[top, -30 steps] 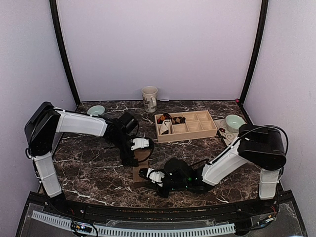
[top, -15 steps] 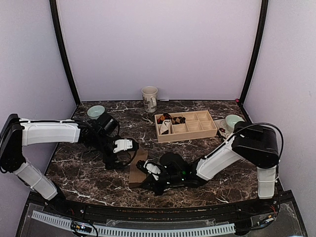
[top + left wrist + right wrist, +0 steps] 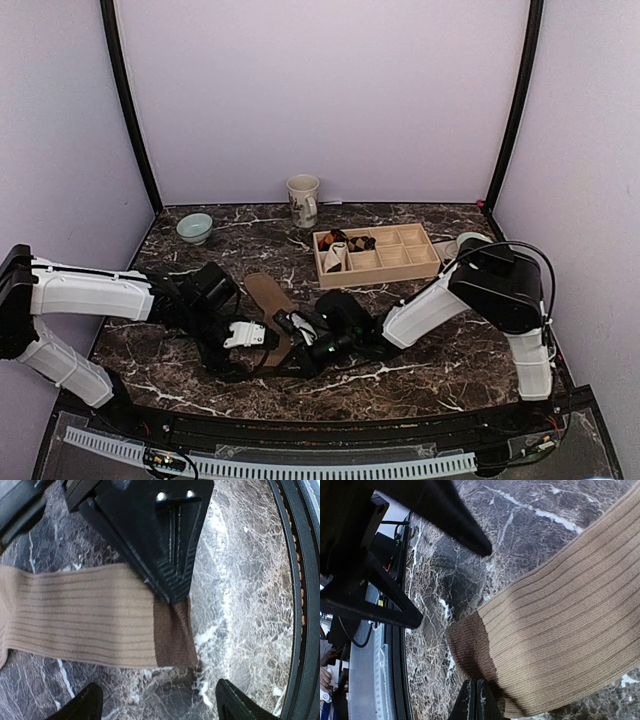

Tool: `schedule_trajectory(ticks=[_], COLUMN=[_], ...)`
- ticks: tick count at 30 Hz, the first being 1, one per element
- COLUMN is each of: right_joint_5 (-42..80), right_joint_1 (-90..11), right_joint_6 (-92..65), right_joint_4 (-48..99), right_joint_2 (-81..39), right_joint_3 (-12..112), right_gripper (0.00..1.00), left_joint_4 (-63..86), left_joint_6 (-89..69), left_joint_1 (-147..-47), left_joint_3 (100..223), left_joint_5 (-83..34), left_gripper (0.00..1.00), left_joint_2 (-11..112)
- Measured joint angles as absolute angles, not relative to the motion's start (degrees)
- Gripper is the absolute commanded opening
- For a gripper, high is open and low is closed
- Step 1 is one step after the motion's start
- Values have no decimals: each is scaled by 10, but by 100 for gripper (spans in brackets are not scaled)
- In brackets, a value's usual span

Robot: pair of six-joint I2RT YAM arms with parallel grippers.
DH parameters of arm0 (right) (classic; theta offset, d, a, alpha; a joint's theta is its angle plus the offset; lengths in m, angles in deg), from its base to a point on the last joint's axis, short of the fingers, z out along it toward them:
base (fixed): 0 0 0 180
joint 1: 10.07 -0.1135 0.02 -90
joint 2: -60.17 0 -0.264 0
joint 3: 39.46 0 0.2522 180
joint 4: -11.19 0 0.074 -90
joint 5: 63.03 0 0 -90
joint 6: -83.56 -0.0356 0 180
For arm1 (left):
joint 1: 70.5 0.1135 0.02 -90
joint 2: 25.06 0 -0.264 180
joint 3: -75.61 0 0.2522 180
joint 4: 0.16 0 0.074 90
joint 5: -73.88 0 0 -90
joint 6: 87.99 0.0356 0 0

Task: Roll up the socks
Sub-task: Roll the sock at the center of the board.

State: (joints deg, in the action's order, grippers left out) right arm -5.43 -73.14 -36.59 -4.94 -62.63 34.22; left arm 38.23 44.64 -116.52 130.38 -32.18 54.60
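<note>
A plain tan ribbed sock (image 3: 268, 300) lies flat on the marble, its darker brown cuff (image 3: 172, 635) toward the table's near edge. My right gripper (image 3: 291, 329) is shut on the edge of that cuff (image 3: 470, 645), fingertips (image 3: 475, 702) pressed together at the fabric. My left gripper (image 3: 160, 707) sits low just left of the cuff, open, with only bare marble between its fingers; the cuff lies right in front of them. The right gripper's black fingers (image 3: 165, 555) show above the sock (image 3: 80, 615) there. A dark checked bundle (image 3: 338, 238) sits in the wooden tray's far-left compartment.
The wooden compartment tray (image 3: 400, 270) stands behind the right arm, with a small white roll (image 3: 335, 260) in it. A mug (image 3: 303, 200) is at the back, a green bowl (image 3: 195, 227) back left and another (image 3: 470, 243) at right. The black front rail (image 3: 300, 605) is close.
My left arm has swung toward the near edge and come in beside the cuff, its jaws narrowing a little. The right gripper moved left, and the sock now lies stretched out lengthwise.
</note>
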Motion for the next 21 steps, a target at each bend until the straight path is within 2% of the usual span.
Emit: schedule_trajectory(ticks=[3,10,13,16,21], right_joint_5=[-56,-68,-73,-83,-106], right_joint_1=[-730,-724,-720,-715,-705], right_joint_6=[-391,-457,-485,-518,-564], right_joint_4=[-41,-29,-29,-35,-56], right_joint_2=[-627,-637,-641,-645,-652], right_joint_3=[347,364,369,372,372], right_gripper=[0,0,0,0,0], left_joint_4=[365,342,341,340,320], left_joint_6=[446,445,449,456,459], left_joint_1=[-1177,-1201,-1214,-1229,-1239], left_joint_3=[1300,1300,1300,1300,1295], left_joint_5=[-317,-315,-318,-317,-289], left_gripper=[63,42,45,59,60], left_joint_2=[546,549,561,568,572])
